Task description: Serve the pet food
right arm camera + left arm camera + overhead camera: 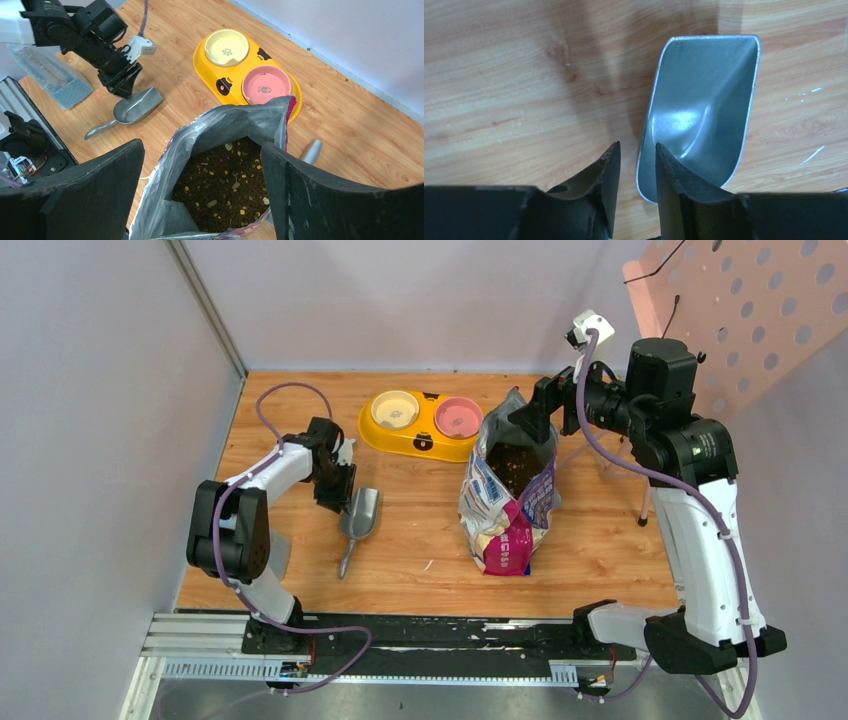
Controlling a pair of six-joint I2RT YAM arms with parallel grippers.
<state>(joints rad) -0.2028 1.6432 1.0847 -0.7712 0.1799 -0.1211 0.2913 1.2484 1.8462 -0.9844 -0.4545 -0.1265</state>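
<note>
The pet food [515, 465], dark brown kibble with some yellow bits, fills an open printed bag [508, 510] standing right of centre. In the right wrist view the pet food [225, 185] shows inside the bag's [165, 190] silver mouth. My right gripper [202, 145] is wide open, a finger on each side above the bag's mouth, touching nothing; it also shows in the top view [535, 415]. A grey metal scoop [360, 515] lies on the table, empty. My left gripper [637, 150] is closing on the left rim of the scoop [701, 115], holding nothing.
A yellow double feeder [420, 430] stands at the back with a cream bowl [228, 47] and a pink bowl [265, 85], both empty. A stand's grey leg [311, 150] is right of the bag. A pink pegboard [740, 310] is at the back right. A clear box [50, 75] sits far left.
</note>
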